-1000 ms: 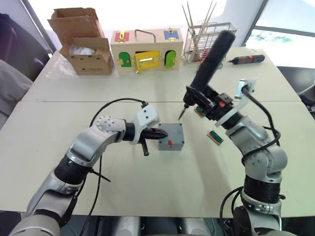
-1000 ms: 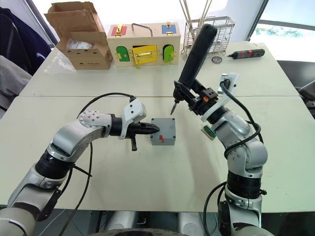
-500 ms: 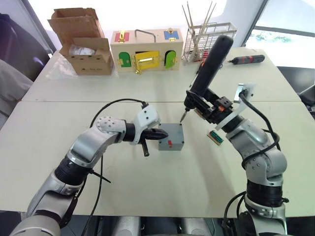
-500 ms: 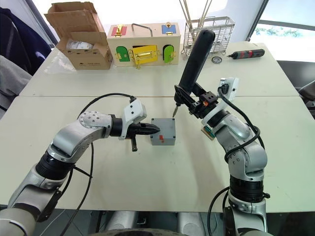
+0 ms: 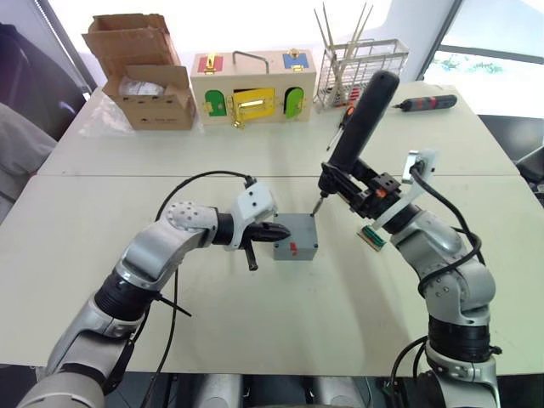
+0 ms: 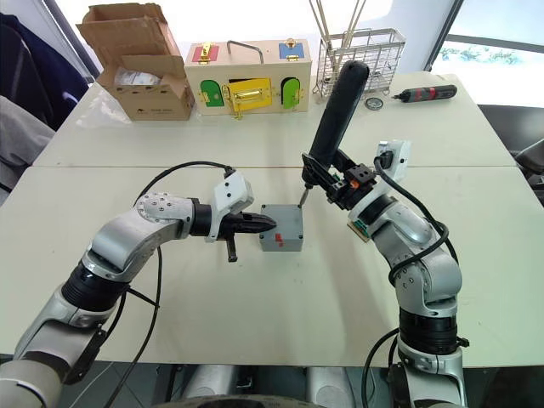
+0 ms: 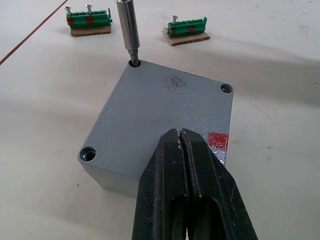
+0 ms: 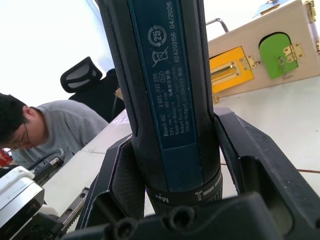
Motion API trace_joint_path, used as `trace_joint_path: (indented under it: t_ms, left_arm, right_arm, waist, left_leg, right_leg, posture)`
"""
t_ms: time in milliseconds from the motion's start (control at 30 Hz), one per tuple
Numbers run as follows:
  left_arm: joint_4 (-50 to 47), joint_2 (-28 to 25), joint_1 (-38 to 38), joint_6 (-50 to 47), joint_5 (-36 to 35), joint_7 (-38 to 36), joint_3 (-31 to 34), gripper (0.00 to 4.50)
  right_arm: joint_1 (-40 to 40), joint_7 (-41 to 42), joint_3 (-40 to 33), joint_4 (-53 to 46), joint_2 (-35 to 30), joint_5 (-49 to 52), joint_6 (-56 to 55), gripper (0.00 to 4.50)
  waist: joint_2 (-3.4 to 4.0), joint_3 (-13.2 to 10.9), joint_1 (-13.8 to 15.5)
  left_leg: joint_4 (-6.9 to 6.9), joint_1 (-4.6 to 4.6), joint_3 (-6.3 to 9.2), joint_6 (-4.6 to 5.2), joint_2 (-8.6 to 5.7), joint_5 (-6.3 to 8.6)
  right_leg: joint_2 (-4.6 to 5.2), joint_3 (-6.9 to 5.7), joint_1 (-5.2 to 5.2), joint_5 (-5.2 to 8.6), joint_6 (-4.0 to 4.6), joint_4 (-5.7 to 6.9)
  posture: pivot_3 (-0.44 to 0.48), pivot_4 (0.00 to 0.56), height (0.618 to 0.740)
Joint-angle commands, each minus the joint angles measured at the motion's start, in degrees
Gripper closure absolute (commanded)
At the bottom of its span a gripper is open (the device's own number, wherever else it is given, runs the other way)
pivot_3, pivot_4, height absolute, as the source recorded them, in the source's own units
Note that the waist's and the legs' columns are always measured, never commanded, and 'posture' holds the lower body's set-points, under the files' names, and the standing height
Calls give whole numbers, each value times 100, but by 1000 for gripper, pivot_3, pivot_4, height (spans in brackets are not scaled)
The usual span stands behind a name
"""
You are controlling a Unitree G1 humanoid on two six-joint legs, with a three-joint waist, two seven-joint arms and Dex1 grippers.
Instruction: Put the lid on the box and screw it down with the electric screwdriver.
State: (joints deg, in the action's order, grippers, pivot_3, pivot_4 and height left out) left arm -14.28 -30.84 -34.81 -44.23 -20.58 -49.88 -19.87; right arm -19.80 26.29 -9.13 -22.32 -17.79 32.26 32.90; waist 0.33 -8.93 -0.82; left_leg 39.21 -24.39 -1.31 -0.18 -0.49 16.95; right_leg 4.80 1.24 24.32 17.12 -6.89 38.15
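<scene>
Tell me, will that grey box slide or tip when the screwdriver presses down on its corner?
The box looks squat and flat-bottomed, so tipping seems unlikely. It appears to be light plastic on a smooth table, so it could skid. The shut left gripper resting on its lid probably steadies it while the electric screwdriver bears on the corner hole.

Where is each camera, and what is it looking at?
Head eyes: look down over both arms at the box on the table.
Left wrist: looks along the left gripper at the lid.
Right wrist: looks along the right gripper holding the electric screwdriver.
Shared: the wooden box.
</scene>
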Motion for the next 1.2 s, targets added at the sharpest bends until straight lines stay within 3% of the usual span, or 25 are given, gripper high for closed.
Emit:
trace_joint_path:
  t_ms: [33,233,533,1200]
  left_arm:
    - [-41,-10,75,-21,87,-1,-42,4500]
    - [119,13,80,33,286,53,-207,4500]
    - [671,369,59,-84,360,65,-315,4500]
    - [617,440,152,-78,412,-44,-359,4500]
  right_arm:
    - [43,182,254,-235,-136,-127,-243,2618]
    - [237,435,908,-53,-435,-668,-535,2618]
    - [437,337,1027,315,-307,-919,-601,2618]
    - [535,413,1188,511,-172,-1006,-682,2618]
  waist:
    - [-2,2,-1]
    - [-15,12,-3]
    - [-55,62,17]
    - [-82,143,9]
  left_leg:
    - [0,1,0,0,0,0]
    - [-3,30,2,1,3,1]
    - [-23,191,10,96,10,58]
    - [-32,198,12,100,13,63]
  right_leg:
    - [0,0,-1,0,0,0]
    - [-4,0,-31,0,0,-3]
    - [-11,-9,-222,3,1,-87]
    - [-8,-7,-227,4,2,-96]
  posture:
    - [0,150,740]
    - [0,150,740]
    - [0,150,740]
    - [0,150,740]
